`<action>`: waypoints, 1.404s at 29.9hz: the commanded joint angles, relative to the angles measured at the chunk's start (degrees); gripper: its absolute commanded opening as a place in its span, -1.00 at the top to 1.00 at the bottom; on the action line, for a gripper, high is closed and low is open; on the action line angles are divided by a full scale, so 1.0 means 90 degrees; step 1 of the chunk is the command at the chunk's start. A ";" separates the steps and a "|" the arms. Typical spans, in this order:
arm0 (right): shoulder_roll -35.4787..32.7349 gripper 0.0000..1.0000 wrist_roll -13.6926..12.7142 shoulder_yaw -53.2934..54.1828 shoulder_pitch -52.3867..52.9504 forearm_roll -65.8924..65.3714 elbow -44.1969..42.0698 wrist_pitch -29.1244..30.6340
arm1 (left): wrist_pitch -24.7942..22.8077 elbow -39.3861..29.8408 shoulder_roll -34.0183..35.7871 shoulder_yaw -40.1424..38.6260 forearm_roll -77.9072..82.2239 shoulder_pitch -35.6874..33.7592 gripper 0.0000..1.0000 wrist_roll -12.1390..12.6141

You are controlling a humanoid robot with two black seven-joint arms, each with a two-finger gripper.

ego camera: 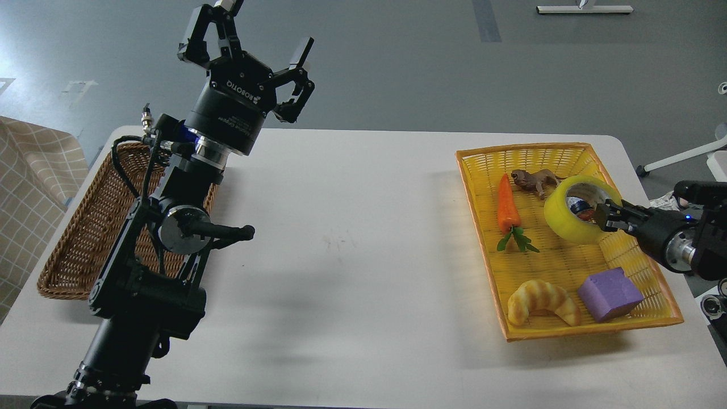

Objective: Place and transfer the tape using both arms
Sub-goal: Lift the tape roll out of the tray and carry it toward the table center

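The tape (571, 218), a wide yellow translucent roll, hangs tilted above the yellow basket (483, 227), lifted off its floor. My right gripper (603, 216) is shut on the roll's right rim, one finger inside the core. My left gripper (250, 48) is raised high above the table's back left, fingers spread open and empty.
The yellow basket also holds an orange carrot (507, 207), a brown toy animal (534, 180), a small can (579, 205) seen through the roll, a croissant (542, 301) and a purple block (610, 294). A brown wicker basket (85, 227) sits at the table's left.
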 commanded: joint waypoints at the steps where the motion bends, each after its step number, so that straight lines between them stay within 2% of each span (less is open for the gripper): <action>1: -0.0115 0.81 -0.0011 0.0033 0.0271 0.0001 0.0112 0.0072 | 0.0000 0.0000 -0.0008 0.0000 0.0001 0.0000 -0.95 0.0000; 12: 0.0362 0.81 -0.0011 0.0073 0.1560 0.0501 0.0200 0.0117 | 0.0000 0.0000 -0.0018 0.0000 0.0010 0.0000 -0.95 0.0000; 20: 0.1846 0.81 -0.0070 -0.0726 0.2770 0.0707 0.0318 0.0117 | 0.0000 0.0000 0.0021 -0.0010 0.0001 0.0009 -0.96 0.0000; 23: 0.2043 0.81 -0.0099 -0.1303 0.3006 0.0697 0.0220 0.0117 | 0.0000 0.0000 0.0031 -0.0010 0.0010 0.0009 -0.95 0.0000; 31: 0.2510 0.81 -0.0119 -0.2689 0.2958 0.0435 0.0092 0.0117 | 0.0009 0.0000 0.0021 -0.0020 0.0001 0.0019 -0.95 0.0000; 42: 0.3341 0.81 -0.0119 -0.3160 0.2109 0.0001 0.0063 0.0117 | 0.0009 0.0000 0.0031 -0.0029 -0.0009 0.0087 -0.96 0.0000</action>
